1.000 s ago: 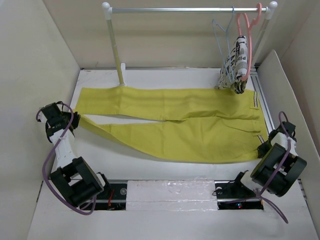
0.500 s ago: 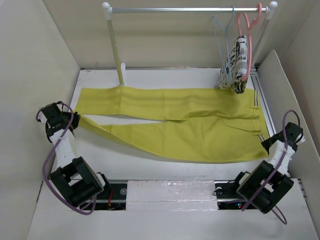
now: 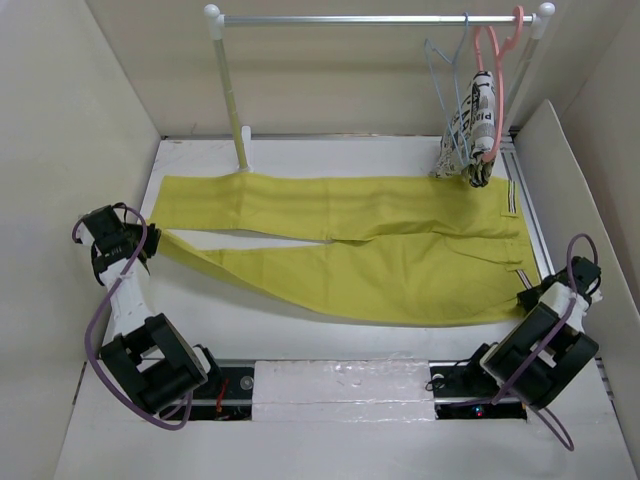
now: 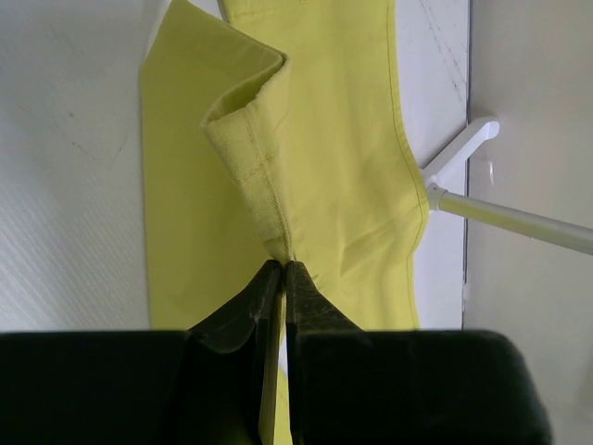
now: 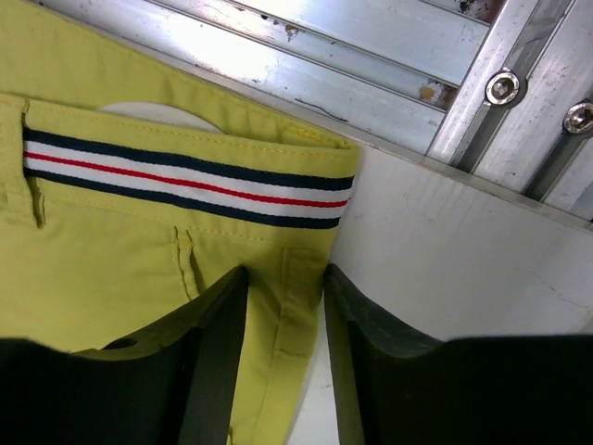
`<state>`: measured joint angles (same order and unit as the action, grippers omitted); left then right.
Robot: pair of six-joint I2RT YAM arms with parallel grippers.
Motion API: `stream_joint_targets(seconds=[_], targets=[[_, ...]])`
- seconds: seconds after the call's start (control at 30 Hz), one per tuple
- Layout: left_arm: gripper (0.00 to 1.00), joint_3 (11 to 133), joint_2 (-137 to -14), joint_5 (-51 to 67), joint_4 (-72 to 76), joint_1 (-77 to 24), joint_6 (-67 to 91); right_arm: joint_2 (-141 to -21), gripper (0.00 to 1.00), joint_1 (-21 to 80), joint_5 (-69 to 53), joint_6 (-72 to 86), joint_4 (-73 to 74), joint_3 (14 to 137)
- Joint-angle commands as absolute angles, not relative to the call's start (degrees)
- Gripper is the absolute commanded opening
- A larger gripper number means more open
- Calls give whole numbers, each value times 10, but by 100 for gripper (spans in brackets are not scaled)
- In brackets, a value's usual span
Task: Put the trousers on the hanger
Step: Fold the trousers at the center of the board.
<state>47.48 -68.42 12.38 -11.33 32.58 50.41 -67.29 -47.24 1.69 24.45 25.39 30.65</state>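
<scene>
I see the trousers (image 3: 350,245) spread flat across the middle of the tabletop (image 3: 260,325), legs running toward the left of the top view and the waistband at the right. The hanger (image 3: 445,85) hangs from the rail (image 3: 350,18) at the upper right, just left of a pink hanger (image 3: 495,70) that carries a printed cloth (image 3: 468,130). It is apart from the trousers, though the cloth's lower end dips close to the waistband's far corner.

My left gripper (image 4: 281,269) sits at the left edge of the top view with its jaws pinched together on the end of the nearer leg. In its wrist view the hem (image 4: 246,158) stands up in a fold just above the fingertips.

My right gripper (image 5: 284,278) is at the lower right of the top view, at the near corner of the waistband. Its jaws are parted, with one finger on either side of the yellow cloth just below the striped trim (image 5: 185,181). The cloth lies in the gap, and neither finger is visibly pressing on it.
</scene>
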Motion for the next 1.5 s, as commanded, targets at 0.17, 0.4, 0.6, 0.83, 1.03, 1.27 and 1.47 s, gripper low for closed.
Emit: stream_joint_targets(seconds=[0.17, 0.4, 0.6, 0.83, 1.03, 1.27, 1.47], targets=[[0, 466, -670, 119, -83, 330, 505, -731, 17, -463, 23, 274, 259, 346], [0, 476, -674, 117, -93, 342, 504, -681, 0, -464, 31, 201, 261, 355], [0, 560, -704, 105, -171, 342, 512, -653, 0, -401, 120, 100, 386, 504], [0, 693, -795, 45, -282, 304, 506, -514, 0, -276, 264, 22, 438, 543], [0, 699, -846, 6, -293, 304, 505, -486, 0, -245, 249, -74, 425, 531], [0, 707, -830, -39, -280, 304, 504, -695, 0, -245, 130, -51, 329, 657], [0, 722, -805, -75, -229, 262, 513, -866, 0, -233, 44, -19, 302, 790]])
